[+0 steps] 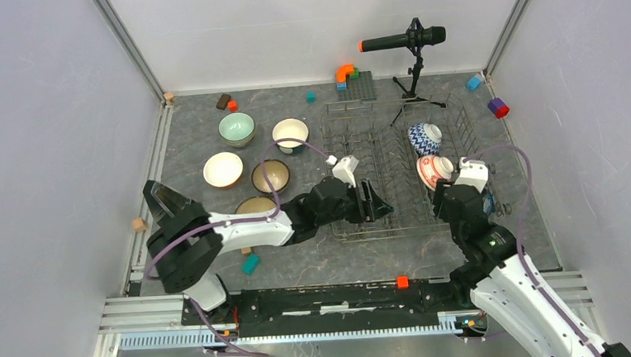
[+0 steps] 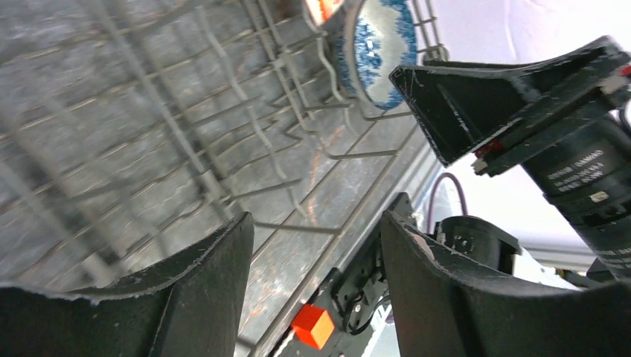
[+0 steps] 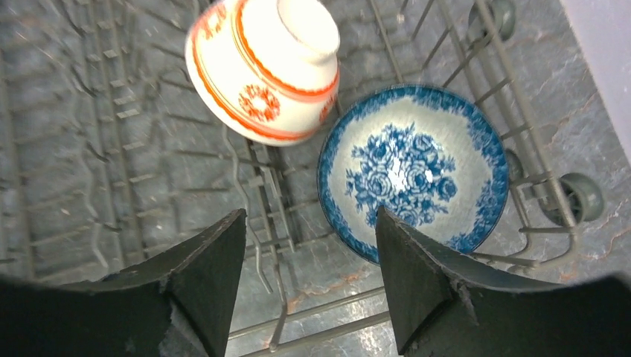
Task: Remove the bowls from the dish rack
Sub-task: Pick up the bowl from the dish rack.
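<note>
The grey wire dish rack (image 1: 377, 154) stands right of centre and holds three bowls on edge. Two are blue-white (image 1: 425, 138) and one red-white (image 1: 433, 171). Several bowls sit on the table to its left: pale green (image 1: 236, 128), white-lined (image 1: 290, 134), cream (image 1: 223, 169), brown (image 1: 270, 176), and one (image 1: 256, 204) partly under my left arm. My left gripper (image 1: 378, 201) is open and empty over the rack's front left tines (image 2: 245, 141). My right gripper (image 1: 441, 197) is open and empty just in front of the red-white bowl (image 3: 260, 74) and a blue-white bowl (image 3: 417, 171).
A microphone on a tripod (image 1: 407, 40) stands behind the rack, beside a grey studded plate (image 1: 362, 84) with blocks. Loose toy blocks lie about: blue (image 1: 473, 82), purple-red (image 1: 498, 107), teal (image 1: 251, 263). An orange cube (image 1: 402, 282) sits on the base rail. Walls close three sides.
</note>
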Robot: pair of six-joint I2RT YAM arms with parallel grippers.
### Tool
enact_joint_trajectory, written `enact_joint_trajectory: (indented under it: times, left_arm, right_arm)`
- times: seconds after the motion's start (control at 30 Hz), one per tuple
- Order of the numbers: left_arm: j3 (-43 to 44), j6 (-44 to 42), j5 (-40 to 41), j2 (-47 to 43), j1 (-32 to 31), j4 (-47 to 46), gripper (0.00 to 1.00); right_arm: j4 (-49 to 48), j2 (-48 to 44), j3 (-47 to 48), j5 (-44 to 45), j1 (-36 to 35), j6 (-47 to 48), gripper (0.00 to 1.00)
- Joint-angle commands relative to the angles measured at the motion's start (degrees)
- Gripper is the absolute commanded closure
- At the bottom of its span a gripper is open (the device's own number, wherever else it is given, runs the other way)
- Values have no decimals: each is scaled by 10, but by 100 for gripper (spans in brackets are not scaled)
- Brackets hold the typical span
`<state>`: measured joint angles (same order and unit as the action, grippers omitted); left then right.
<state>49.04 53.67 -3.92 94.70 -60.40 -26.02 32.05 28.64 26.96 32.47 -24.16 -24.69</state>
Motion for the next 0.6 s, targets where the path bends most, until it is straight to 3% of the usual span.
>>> enact_joint_trajectory:
  times: [0.0, 0.23, 0.57]
  left_arm:
    - [-12, -38, 87, -79, -4, 126, 29]
    - [-25, -55, 140, -162, -4, 239, 28]
    - [-88, -61, 185, -246, -3, 257, 28]
  right_arm:
    - [-35, 37, -25, 6, -1, 3, 31]
    - [-56, 96, -43, 29, -1, -3, 36]
    - [-98, 157, -74, 60, -1, -31, 45]
